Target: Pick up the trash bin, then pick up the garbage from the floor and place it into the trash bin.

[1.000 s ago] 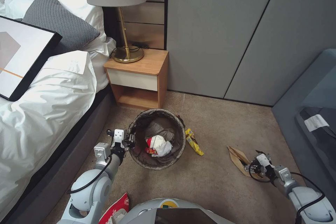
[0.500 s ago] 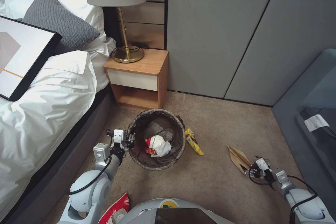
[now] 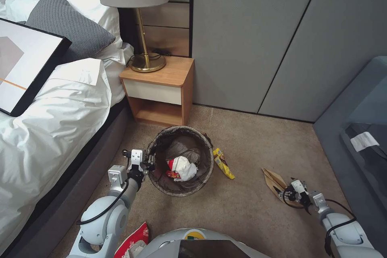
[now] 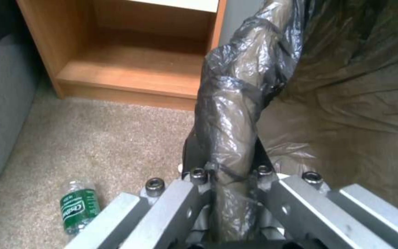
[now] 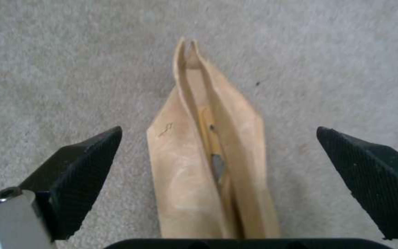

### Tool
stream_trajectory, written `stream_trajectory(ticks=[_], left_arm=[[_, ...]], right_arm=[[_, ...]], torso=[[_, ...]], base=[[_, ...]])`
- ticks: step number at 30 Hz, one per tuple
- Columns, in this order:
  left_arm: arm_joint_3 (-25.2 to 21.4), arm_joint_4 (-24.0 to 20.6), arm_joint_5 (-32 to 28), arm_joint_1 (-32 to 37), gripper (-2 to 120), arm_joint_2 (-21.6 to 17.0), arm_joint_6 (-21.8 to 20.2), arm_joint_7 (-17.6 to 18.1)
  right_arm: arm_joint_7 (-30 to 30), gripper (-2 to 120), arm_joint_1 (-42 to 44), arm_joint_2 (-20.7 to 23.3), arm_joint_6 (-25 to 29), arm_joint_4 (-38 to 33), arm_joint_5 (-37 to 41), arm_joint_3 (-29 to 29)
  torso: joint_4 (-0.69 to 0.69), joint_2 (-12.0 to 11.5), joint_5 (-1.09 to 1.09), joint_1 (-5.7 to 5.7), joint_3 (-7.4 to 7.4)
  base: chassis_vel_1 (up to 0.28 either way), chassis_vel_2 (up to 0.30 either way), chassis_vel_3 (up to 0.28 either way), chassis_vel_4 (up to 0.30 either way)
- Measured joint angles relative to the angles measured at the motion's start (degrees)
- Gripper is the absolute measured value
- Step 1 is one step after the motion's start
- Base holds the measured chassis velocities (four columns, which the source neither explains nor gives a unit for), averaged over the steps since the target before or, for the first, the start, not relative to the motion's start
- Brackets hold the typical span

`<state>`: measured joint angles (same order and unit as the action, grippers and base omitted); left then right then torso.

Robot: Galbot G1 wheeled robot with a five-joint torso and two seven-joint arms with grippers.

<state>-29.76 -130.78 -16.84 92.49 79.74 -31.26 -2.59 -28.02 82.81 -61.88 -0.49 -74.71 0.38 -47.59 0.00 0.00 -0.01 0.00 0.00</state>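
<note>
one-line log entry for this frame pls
left gripper: shut on trash bin rim | right gripper: open, straddling brown paper bag on floor | yellow wrapper: beside bin

A round bin [image 3: 180,160] lined with a dark bag is standing on the beige carpet [image 3: 242,209], holding a white wad and red scraps. A yellow wrapper [image 3: 223,163] is lying just beside it; a flat brown paper bag [image 5: 208,166] is lying farther right.

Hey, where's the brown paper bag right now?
In the head view the paper bag lies on the carpet at the robot's right, past the yellow wrapper. The right hand is open around its near end.
</note>
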Motion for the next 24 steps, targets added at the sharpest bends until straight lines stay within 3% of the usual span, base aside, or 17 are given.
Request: stream_trajectory(ticks=[11, 17, 24], left_arm=[[-0.3, 0.0, 0.0, 0.1, 0, 0.0, 0.0, 0.0], [-0.1, 0.0, 0.0, 0.1, 0, 0.1, 0.0, 0.1], [-0.2, 0.0, 0.0, 0.3, 0, 0.1, 0.0, 0.1]], right_arm=[[0.4, 96, -3.2, -2.2, 2.8, 8.3, -2.9, 0.5], [0.1, 71, -5.2, -3.0, 5.6, 13.6, -4.1, 0.2], [-0.6, 55, -7.1, -3.7, 7.8, 16.9, -4.4, -0.1]], torso=[[0.00, 0.0, 0.00, 0.00, 0.00], [-0.03, 0.0, -0.02, 0.00, 0.00], [-0.03, 0.0, -0.08, -0.01, -0.01]], base=[[0.000, 0.000, 0.000, 0.000], [0.000, 0.000, 0.000, 0.000], [0.000, 0.000, 0.000, 0.000]])
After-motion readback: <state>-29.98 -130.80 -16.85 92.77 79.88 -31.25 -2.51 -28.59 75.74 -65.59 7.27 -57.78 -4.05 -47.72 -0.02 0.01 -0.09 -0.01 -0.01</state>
